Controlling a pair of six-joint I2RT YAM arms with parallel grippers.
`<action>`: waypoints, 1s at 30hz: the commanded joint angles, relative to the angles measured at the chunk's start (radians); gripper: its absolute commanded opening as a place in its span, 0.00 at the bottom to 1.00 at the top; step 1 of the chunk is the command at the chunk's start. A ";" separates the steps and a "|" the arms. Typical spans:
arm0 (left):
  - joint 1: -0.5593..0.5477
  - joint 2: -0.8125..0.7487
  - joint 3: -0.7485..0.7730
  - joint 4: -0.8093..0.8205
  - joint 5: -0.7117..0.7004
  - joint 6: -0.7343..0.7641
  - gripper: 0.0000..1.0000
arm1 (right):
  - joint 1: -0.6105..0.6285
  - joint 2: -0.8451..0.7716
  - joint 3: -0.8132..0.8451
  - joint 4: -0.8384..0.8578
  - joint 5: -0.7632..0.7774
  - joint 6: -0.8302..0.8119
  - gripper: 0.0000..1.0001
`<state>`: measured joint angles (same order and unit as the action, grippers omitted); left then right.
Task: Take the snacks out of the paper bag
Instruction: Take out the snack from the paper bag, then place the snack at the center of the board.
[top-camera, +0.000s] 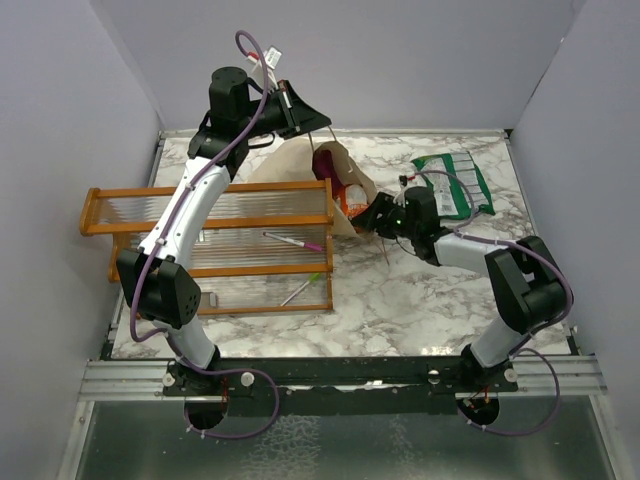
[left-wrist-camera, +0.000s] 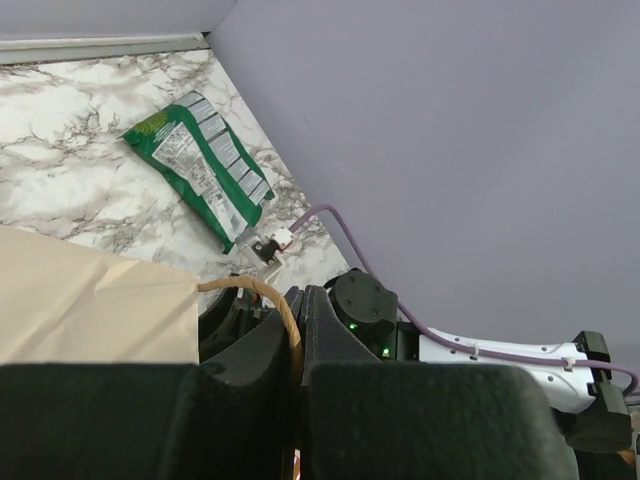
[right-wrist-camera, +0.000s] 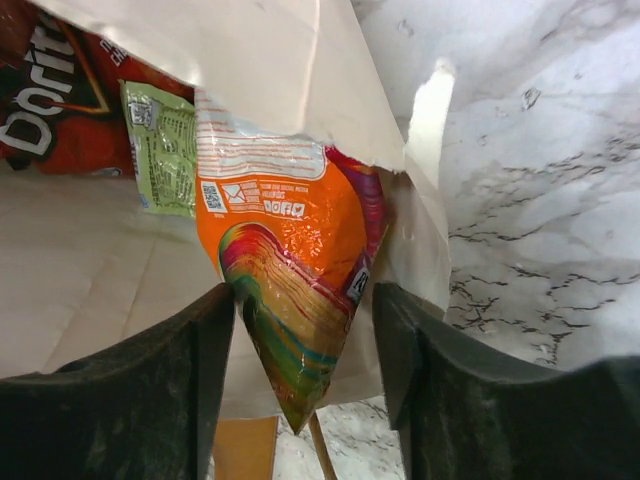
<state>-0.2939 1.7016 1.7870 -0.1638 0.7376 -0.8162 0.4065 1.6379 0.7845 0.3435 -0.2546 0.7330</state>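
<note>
The cream paper bag (top-camera: 296, 166) lies tipped on the marble, its mouth facing right. My left gripper (top-camera: 303, 108) is above it, shut on the bag's twine handle (left-wrist-camera: 287, 325). My right gripper (right-wrist-camera: 300, 300) is at the bag's mouth (right-wrist-camera: 280, 70), open. The pointed corner of an orange snack packet (right-wrist-camera: 285, 260) hangs between its fingers; the left finger (right-wrist-camera: 205, 340) touches the packet's edge, the right finger stands apart from it. Deeper inside the bag lie a red chip bag (right-wrist-camera: 55, 110) and a lime packet (right-wrist-camera: 160, 150). A green-white packet (top-camera: 452, 183) lies flat on the table outside.
An orange wooden rack (top-camera: 205, 195) with clear slats fills the table's left half, with two pens (top-camera: 292, 241) on it. The bag's other twine handle (right-wrist-camera: 322, 450) trails on the marble under my right gripper. Grey walls enclose the table on three sides.
</note>
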 joint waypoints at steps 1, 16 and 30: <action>0.004 -0.052 0.000 0.057 0.026 -0.002 0.00 | 0.003 0.050 0.036 0.110 -0.091 0.058 0.50; 0.005 -0.081 0.010 0.009 0.040 0.254 0.00 | 0.003 -0.236 0.137 -0.133 -0.091 -0.109 0.01; 0.082 -0.100 0.009 -0.034 -0.054 0.306 0.00 | 0.003 -0.666 0.283 -0.544 0.248 -0.302 0.01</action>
<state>-0.2195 1.6459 1.7920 -0.2260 0.6865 -0.5301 0.4084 1.1492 1.0164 -0.0746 -0.2527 0.5510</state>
